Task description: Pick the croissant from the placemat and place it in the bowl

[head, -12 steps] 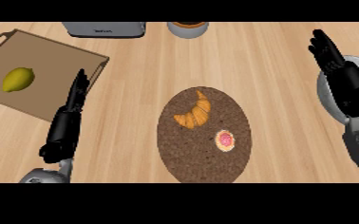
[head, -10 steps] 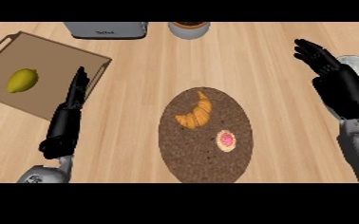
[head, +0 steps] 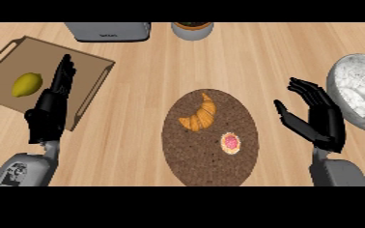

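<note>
A golden croissant (head: 200,115) lies on the upper left part of the dark oval cork placemat (head: 206,159) in the middle of the counter. The grey speckled bowl (head: 351,84) shows partly at the right edge. My right hand (head: 317,121) is open, palm facing left, between the placemat and the bowl, apart from both. My left hand (head: 50,105) rests open at the lower left, fingers pointing up over the edge of the tray.
A small pink-iced pastry (head: 230,142) sits on the placemat below the croissant. A brown tray (head: 85,75) at the left holds a lemon (head: 27,84). A grey toaster (head: 108,30) and a cup (head: 192,29) stand at the back edge.
My right hand has moved down and left, away from the bowl and closer to the placemat. The bowl now shows more. The left hand has moved slightly up and to the left.
</note>
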Action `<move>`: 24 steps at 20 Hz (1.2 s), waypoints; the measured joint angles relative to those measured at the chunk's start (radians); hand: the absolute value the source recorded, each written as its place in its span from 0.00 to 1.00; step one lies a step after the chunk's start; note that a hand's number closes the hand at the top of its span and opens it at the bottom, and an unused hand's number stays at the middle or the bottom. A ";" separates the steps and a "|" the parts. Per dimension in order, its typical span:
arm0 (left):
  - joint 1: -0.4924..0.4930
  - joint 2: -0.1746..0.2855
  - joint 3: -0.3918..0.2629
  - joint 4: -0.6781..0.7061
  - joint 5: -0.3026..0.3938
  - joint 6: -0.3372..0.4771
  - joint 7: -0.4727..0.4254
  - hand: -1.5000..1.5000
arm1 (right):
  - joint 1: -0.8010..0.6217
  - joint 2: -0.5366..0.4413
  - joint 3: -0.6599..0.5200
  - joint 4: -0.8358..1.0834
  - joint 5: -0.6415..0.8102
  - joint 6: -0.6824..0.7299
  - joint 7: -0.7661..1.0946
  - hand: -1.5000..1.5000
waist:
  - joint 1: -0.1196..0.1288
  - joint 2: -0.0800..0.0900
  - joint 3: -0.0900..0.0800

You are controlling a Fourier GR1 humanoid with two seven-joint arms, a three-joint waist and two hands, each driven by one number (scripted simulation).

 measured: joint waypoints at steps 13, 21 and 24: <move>-0.045 0.003 0.010 -0.032 -0.029 -0.022 0.118 0.50 | 0.065 -0.132 0.207 -0.176 0.329 0.008 0.131 0.00 | 0.010 -0.010 -0.004; -0.053 0.005 0.023 -0.049 -0.034 -0.041 0.133 0.50 | -0.135 -0.178 0.361 -0.259 0.494 0.134 0.591 0.00 | 0.023 -0.009 -0.004; -0.062 -0.008 0.032 -0.037 -0.036 -0.052 0.131 0.50 | -0.202 -0.143 0.395 -0.242 0.506 0.198 0.683 0.00 | 0.021 -0.008 -0.003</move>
